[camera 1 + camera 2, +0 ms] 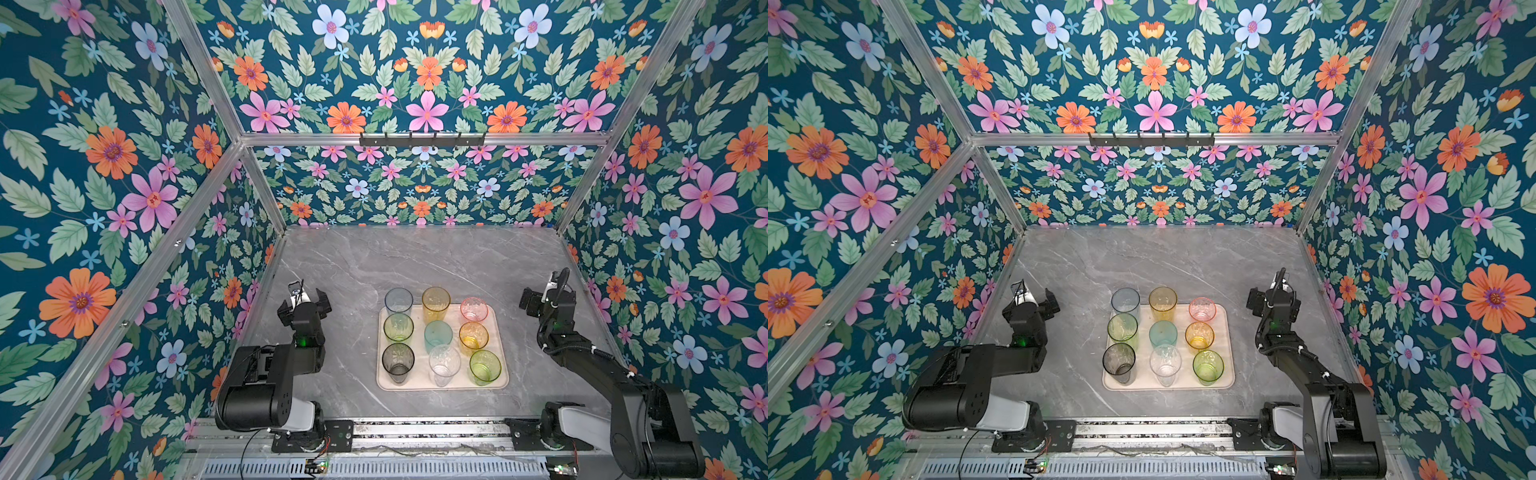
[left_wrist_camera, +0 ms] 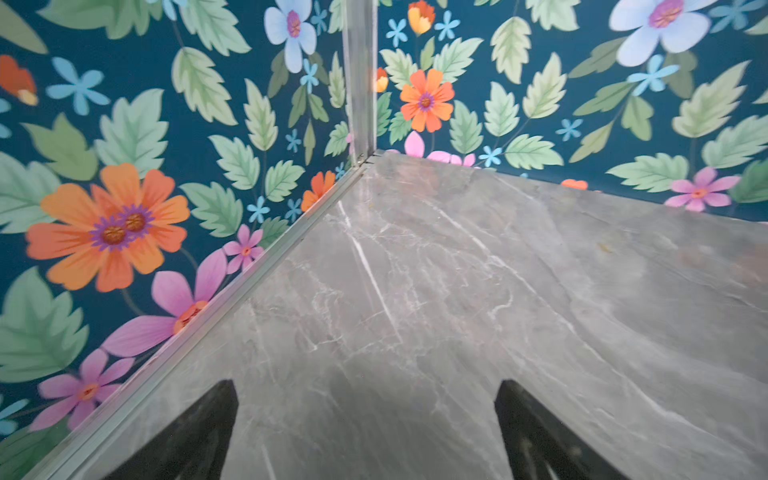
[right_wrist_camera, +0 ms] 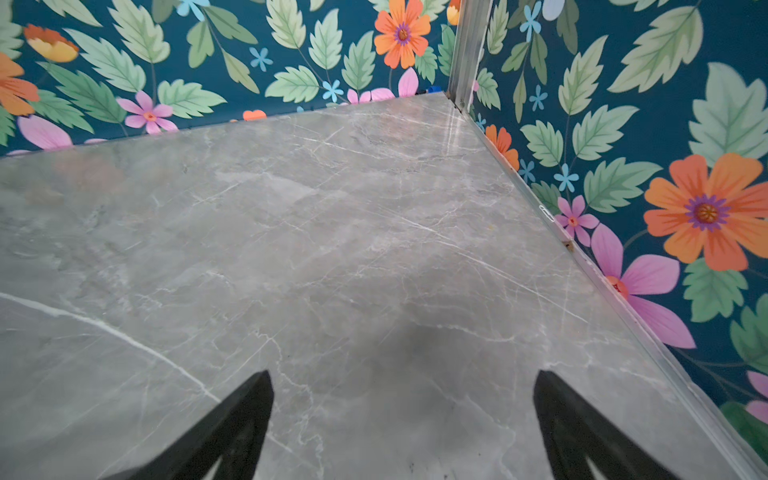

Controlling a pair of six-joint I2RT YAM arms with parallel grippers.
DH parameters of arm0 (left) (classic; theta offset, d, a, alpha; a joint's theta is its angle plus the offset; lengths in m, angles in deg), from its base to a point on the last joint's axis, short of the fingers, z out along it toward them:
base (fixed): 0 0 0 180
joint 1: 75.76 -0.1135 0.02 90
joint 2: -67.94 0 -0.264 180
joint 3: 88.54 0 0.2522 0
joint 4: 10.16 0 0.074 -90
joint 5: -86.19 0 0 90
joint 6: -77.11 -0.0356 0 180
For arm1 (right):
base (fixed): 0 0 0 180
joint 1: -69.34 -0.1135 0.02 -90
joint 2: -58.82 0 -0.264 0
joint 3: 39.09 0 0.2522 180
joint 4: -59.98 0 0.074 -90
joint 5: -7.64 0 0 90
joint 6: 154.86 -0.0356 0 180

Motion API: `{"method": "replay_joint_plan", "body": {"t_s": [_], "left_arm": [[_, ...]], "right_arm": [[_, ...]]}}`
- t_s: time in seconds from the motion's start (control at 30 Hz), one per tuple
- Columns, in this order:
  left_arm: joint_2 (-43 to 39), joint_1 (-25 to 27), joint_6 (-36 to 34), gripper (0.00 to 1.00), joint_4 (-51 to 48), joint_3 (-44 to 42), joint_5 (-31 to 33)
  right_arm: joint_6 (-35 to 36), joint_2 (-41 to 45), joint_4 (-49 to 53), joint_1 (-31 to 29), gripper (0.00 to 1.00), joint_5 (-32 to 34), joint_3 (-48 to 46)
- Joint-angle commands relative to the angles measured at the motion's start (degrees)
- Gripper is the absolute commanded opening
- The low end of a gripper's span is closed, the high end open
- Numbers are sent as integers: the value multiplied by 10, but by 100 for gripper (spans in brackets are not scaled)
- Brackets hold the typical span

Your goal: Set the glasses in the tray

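Grey marbled worktop [image 1: 353, 266], bare in both top views except for one cluster near the front middle.

On it, lying flat: cream tray [image 1: 422, 380], loaded in three rows of three, all upright, mouths up, close but mostly apart.

Tall ones: blue-grey glass [image 1: 398, 301] and tall amber glass [image 1: 436, 305] at the back, yellow-green glass [image 1: 398, 328] and teal glass [image 1: 438, 336] in the middle row, smoky dark glass [image 1: 397, 361] at the front.

Shorter, patterned: pink glass [image 1: 473, 309], short amber glass [image 1: 473, 336], clear glass [image 1: 444, 363], green glass [image 1: 485, 366].

Left hand [image 1: 304, 308] off to the tray's left, fingers spread wide, holding nothing. Right hand [image 3: 403, 374] off to the tray's right, likewise spread and empty, only bare worktop between its fingers in the wrist view.

Judged as the closing step: all nine apparently inside the rim, none out on the worktop. Back row's bases hard to make out against the far rim. Next move, if any: a check of that row, no new grasp; otherwise arms well apart from the tray to avoid knocking a tall one.
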Motion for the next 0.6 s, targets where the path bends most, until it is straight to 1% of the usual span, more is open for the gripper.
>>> {"method": "replay_joint_plan", "body": {"t_s": [0.0, 0.1, 0.2, 0.33, 0.43, 0.5, 0.57], "left_arm": [[22, -1, -7, 99, 55, 6, -40], [31, -1, -15, 99, 65, 6, -58], [31, -1, -15, 99, 72, 1, -58], [49, -1, -21, 99, 149, -31, -76], [86, -1, -32, 99, 223, -45, -87], [76, -1, -30, 100, 180, -34, -92], [79, -1, -23, 100, 145, -13, -71]], "right_arm": [[7, -6, -99, -1, 99, -51, -28], [6, -7, -100, 0, 99, -61, -28], [10, -10, -133, 0, 99, -80, -42], [13, -26, -171, -1, 99, -85, -58], [13, -56, -209, 0, 99, -84, -65], [17, -77, -226, -1, 99, -89, -66], [17, -98, -252, 0, 99, -89, -69]]}}
